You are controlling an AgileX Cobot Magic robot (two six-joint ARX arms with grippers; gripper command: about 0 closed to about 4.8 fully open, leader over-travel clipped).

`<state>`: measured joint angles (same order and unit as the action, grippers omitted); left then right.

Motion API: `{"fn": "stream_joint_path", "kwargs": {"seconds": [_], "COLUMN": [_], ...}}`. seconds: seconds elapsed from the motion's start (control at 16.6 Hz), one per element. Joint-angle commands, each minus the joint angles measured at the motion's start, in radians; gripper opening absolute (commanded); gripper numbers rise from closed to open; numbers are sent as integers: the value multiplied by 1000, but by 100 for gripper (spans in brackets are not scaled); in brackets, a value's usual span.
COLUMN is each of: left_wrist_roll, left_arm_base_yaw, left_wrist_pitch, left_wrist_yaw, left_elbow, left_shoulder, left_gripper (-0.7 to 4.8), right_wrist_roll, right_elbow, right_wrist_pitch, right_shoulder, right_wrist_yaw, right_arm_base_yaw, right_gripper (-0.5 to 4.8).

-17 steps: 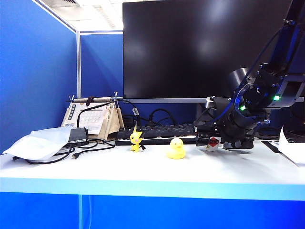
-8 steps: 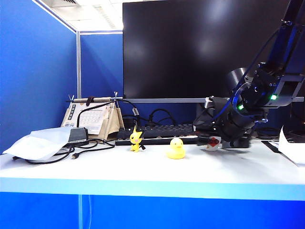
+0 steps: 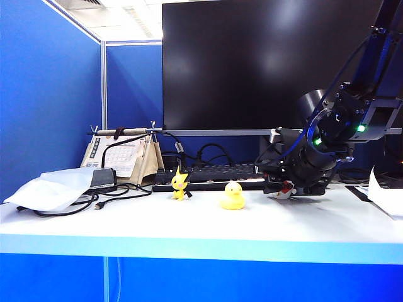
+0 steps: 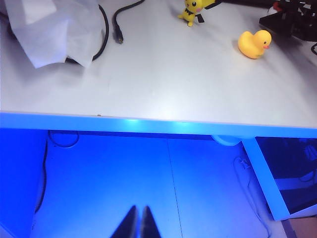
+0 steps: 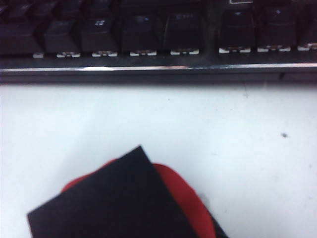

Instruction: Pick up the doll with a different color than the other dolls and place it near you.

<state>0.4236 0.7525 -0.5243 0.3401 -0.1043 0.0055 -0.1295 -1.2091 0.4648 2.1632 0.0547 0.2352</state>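
The doll with a different color, white with a red top, stands on the white table just in front of the keyboard, right of the yellow duck and the yellow pointed-ear figure. My right gripper is down at the table and shut on this doll. In the right wrist view a black finger lies across the doll's red top. My left gripper hangs shut in front of the table, holding nothing; the duck and the pointed-ear figure sit far from it.
A black keyboard and a large dark monitor stand behind the dolls. At the left lie a white bag, black cables and a desk calendar. Paper lies at the right edge.
The right gripper's jaws have narrowed around the white and red doll, and it now hides more of the doll. The left arm has not moved.
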Motion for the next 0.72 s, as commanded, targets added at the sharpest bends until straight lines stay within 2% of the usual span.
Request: {"fn": "stream_joint_path", "kwargs": {"seconds": [0.06, 0.3, 0.48, 0.6, 0.66, 0.72], "left_wrist_roll": [2, 2, 2, 2, 2, 2], "left_arm_base_yaw": [0, 0, 0, 0, 0, 0], "left_wrist_pitch": [2, 2, 2, 2, 2, 2], "left_wrist_yaw": [-4, -4, -4, -4, -4, -4], "left_elbow": [-1, -1, -1, -1, -1, -1], "left_shoulder": [0, 0, 0, 0, 0, 0], "left_gripper": [22, 22, 22, 22, 22, 22], "right_wrist_roll": [-1, -1, 2, 31, 31, 31], "right_elbow": [-3, -2, -2, 0, 8, 26], "right_wrist_pitch": [37, 3, -116, -180, -192, -192], "right_shoulder": [-51, -131, -183, -208, -220, -240], "right_wrist_yaw": [0, 47, 90, 188, 278, 346], "right_arm_base_yaw": [0, 0, 0, 0, 0, 5], "right_gripper": [229, 228, 220, 175, 142, 133]}}
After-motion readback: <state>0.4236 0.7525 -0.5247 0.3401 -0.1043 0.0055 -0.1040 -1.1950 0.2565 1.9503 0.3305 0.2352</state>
